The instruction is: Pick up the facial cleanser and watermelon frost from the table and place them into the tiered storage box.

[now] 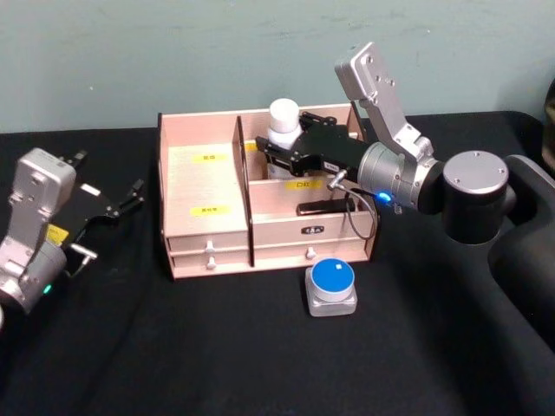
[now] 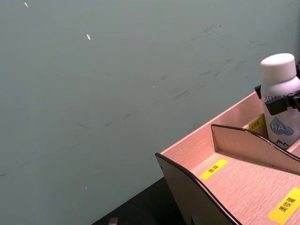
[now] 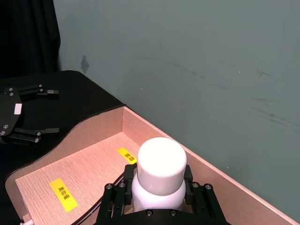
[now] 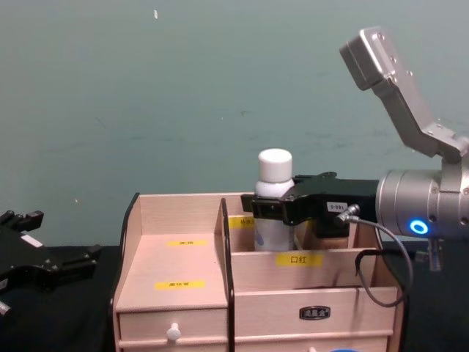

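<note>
Facial cleanser (image 1: 284, 115), a white-capped bottle, is upright in the rear compartment of the tiered storage box (image 1: 204, 186), right of its tall divider. The right tool (image 1: 279, 154) is opening around the bottle's body, reaching in from the box's right. Watermelon frost (image 1: 332, 284), blue-topped, sits on the black desk (image 1: 217, 347) just in front of the box. Left of the box, the left tool (image 3: 50, 111) is spread wide, holding nothing.

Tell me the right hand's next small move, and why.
Probably ease down and open further: the right hand is opening around the upright facial cleanser, in a rear compartment of the tiered storage box, base hidden. Left hand idles open beside it.
</note>
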`<state>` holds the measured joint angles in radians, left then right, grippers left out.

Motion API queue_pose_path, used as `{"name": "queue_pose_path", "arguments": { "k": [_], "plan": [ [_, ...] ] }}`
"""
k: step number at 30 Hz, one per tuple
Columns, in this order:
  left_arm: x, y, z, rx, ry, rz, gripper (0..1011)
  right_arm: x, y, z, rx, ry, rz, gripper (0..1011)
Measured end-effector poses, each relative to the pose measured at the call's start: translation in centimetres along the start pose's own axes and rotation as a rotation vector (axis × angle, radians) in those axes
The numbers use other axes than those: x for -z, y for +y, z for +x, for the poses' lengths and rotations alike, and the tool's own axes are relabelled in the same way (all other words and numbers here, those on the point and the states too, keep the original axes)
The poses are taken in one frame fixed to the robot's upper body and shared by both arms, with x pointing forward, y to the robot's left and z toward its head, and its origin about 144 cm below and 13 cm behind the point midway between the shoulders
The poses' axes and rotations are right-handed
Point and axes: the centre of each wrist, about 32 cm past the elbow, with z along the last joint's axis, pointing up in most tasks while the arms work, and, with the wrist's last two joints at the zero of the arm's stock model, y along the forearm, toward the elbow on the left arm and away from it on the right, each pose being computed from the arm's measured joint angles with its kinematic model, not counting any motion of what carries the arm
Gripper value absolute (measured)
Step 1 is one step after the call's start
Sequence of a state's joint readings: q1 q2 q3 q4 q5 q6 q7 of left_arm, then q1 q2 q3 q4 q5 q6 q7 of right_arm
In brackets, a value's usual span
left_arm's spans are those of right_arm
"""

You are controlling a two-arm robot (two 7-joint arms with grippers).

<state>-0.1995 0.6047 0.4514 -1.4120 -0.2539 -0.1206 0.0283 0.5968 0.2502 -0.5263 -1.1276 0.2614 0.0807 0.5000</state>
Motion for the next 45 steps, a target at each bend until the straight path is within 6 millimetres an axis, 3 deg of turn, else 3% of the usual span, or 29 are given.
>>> {"name": "queue_pose_path", "arguments": {
  "k": [15,27,35,45],
  "plan": [
    [0.0,0.0,0.0,0.000,0.000,0.000,1010,-0.4,-0.4,0.1,0.000,0.001,0.014,1002],
    [0.0,0.0,0.0,0.000,0.000,0.000,1010,-3.4,-3.3,-0.4,-0.003,-0.046,-0.013,1002],
    [0.0,0.0,0.0,0.000,0.000,0.000,1010,-5.3,-7.9,-2.6,-0.013,-0.074,-0.050,1002],
    [0.0,0.0,0.0,0.000,0.000,0.000,1010,-4.8,-13.0,-6.4,-0.032,-0.074,-0.090,1002]
  ]
}}
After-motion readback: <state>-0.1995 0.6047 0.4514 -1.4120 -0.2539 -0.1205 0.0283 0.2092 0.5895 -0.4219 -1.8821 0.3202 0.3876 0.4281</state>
